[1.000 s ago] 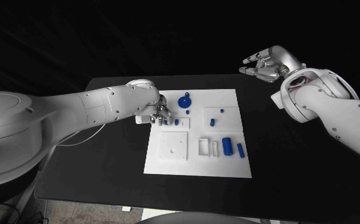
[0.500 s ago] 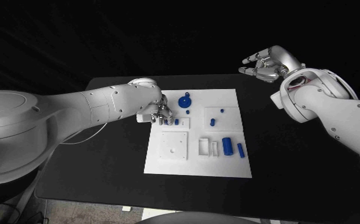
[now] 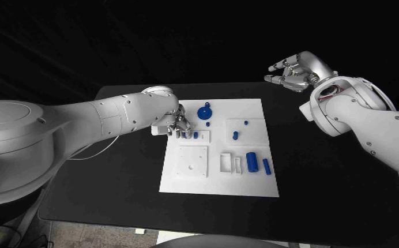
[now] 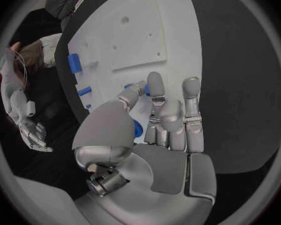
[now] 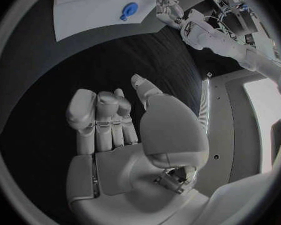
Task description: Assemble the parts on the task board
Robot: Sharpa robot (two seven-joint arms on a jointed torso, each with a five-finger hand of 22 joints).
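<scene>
I see white rectangular task board (image 3: pixel 218 180) at middle of black table (image 3: pixel 308 190). Small blue peg (image 3: pixel 195 135) stands near board's left edge, far half; left hand (image 3: pixel 175 126) pinches it, fingertips (image 4: pixel 154 80) on board. Blue cylinder (image 3: pixel 251 161) lies toward board's right edge. Right hand (image 3: pixel 295 72) hovers beyond table's far right corner, fingers curled, holding nothing.

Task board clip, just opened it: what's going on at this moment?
The left hand is down at the left edge of the white task board, its fingers at a small blue part near the raised white block there; whether it truly grips that part is hard to tell. The right hand is held up beyond the table's far right corner, holding nothing, fingers loosely curled. A round blue part and a blue cylinder lie on the board.
</scene>
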